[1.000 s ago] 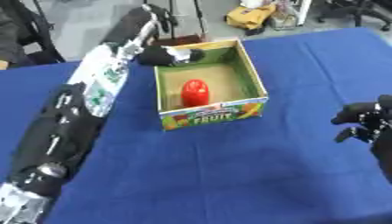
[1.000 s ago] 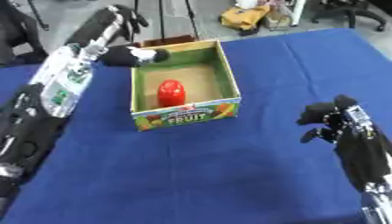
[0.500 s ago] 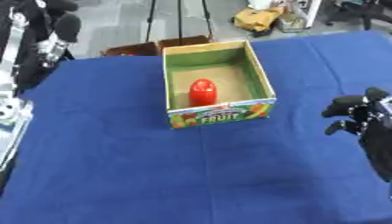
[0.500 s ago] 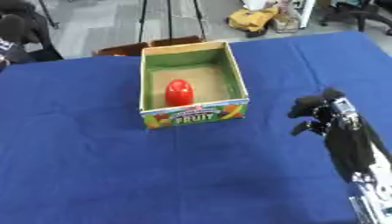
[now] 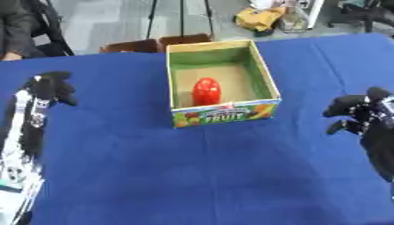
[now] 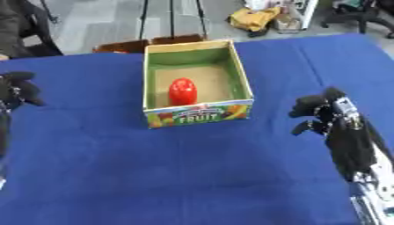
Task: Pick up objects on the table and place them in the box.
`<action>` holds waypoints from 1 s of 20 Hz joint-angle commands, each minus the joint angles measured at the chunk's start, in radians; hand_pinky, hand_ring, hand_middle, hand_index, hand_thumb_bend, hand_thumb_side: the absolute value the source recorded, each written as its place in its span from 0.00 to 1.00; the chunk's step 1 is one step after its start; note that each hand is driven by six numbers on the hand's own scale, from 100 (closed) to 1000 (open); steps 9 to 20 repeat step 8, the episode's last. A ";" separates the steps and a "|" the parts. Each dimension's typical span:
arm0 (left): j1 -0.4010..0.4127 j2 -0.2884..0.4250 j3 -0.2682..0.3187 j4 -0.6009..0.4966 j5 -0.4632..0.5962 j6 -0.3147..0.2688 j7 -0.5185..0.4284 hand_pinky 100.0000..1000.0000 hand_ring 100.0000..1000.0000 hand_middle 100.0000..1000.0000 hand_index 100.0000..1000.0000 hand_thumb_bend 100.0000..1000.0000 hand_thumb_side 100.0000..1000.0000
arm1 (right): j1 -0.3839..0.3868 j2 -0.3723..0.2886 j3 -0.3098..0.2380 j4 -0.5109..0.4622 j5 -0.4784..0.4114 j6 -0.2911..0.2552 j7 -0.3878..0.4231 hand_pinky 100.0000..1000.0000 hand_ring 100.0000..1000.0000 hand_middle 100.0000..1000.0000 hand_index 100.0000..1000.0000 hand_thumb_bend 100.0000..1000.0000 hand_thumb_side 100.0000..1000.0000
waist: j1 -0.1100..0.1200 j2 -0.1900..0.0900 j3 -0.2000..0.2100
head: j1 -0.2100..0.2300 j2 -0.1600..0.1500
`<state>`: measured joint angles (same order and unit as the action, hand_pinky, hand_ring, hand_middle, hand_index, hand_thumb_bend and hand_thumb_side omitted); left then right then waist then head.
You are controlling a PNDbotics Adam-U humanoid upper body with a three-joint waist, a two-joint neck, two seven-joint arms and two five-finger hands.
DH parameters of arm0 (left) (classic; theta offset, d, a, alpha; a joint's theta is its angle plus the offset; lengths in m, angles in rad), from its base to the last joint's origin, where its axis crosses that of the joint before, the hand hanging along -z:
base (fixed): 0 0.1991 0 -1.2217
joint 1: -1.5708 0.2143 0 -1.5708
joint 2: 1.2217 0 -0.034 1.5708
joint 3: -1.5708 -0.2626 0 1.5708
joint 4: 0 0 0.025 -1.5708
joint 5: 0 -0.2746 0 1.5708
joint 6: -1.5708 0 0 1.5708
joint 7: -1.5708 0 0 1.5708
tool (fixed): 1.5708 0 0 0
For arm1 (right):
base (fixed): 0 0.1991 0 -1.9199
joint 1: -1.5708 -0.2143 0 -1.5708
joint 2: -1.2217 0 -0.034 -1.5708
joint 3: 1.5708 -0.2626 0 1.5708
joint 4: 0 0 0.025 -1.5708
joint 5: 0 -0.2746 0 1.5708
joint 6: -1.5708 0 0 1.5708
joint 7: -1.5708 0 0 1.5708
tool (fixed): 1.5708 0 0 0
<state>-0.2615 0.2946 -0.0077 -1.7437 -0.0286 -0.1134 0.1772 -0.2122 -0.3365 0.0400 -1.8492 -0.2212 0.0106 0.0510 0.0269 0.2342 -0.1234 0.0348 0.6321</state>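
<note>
Since a second ago the left arm has drawn back from the far left corner of the box to the left edge of the frame, and the view itself has tilted, so the box sits a little differently in the picture without having been moved. Nearest the camera, the blue cloth of the table (image 5: 208, 176) shows no loose object in either view. At the middle right the right hand (image 6: 317, 113) hovers over the cloth with its fingers curled in and nothing between them, well apart from the box. At the middle left the left hand (image 5: 52, 88) is also curled, dark fingers folded and holding nothing, above the cloth. Farther back, just above the centre of the frame, stands the box (image 5: 224, 115), an open cardboard carton with green inner walls and a printed fruit label on its near face. Inside it, on the floor toward the near wall, lies the red object (image 5: 206, 91), rounded and somewhat egg-shaped, already where the task wants it. By its look it is probably a light, smooth, rigid toy fruit, likely to roll or slip out of a pinch; if it had to be taken again, fingers and thumb wrapped round its widest part would suit it best. The box itself looks like thin card that would shift if nudged. Beyond the table lie a grey floor and some clutter.
</note>
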 commanded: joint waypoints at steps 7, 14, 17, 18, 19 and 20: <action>0.004 -0.023 -0.029 0.019 0.005 -0.033 -0.031 0.46 0.37 0.42 0.67 0.66 0.91 | -0.013 -0.006 -0.006 -0.017 0.002 -0.002 -0.001 0.40 0.61 0.54 0.64 0.00 0.97 | -0.008 -0.008 -0.001 | 0.004 -0.006; 0.004 -0.025 -0.030 0.020 0.004 -0.034 -0.033 0.46 0.37 0.42 0.67 0.66 0.91 | -0.013 -0.007 -0.006 -0.017 0.002 -0.002 -0.001 0.40 0.61 0.54 0.64 0.00 0.97 | -0.009 -0.008 0.000 | 0.004 -0.006; 0.004 -0.025 -0.030 0.020 0.004 -0.034 -0.033 0.46 0.37 0.42 0.67 0.66 0.91 | -0.013 -0.007 -0.006 -0.017 0.002 -0.002 -0.001 0.40 0.61 0.54 0.64 0.00 0.97 | -0.009 -0.008 0.000 | 0.004 -0.006; 0.004 -0.025 -0.030 0.020 0.004 -0.034 -0.033 0.46 0.37 0.42 0.67 0.66 0.91 | -0.013 -0.007 -0.006 -0.017 0.002 -0.002 -0.001 0.40 0.61 0.54 0.64 0.00 0.97 | -0.009 -0.008 0.000 | 0.004 -0.006; 0.004 -0.025 -0.030 0.020 0.004 -0.034 -0.033 0.46 0.37 0.42 0.67 0.66 0.91 | -0.013 -0.007 -0.006 -0.017 0.002 -0.002 -0.001 0.40 0.61 0.54 0.64 0.00 0.97 | -0.009 -0.008 0.000 | 0.004 -0.006; 0.004 -0.025 -0.030 0.020 0.004 -0.034 -0.033 0.46 0.37 0.42 0.67 0.66 0.91 | -0.013 -0.007 -0.006 -0.017 0.002 -0.002 -0.001 0.40 0.61 0.54 0.64 0.00 0.97 | -0.009 -0.008 0.000 | 0.004 -0.006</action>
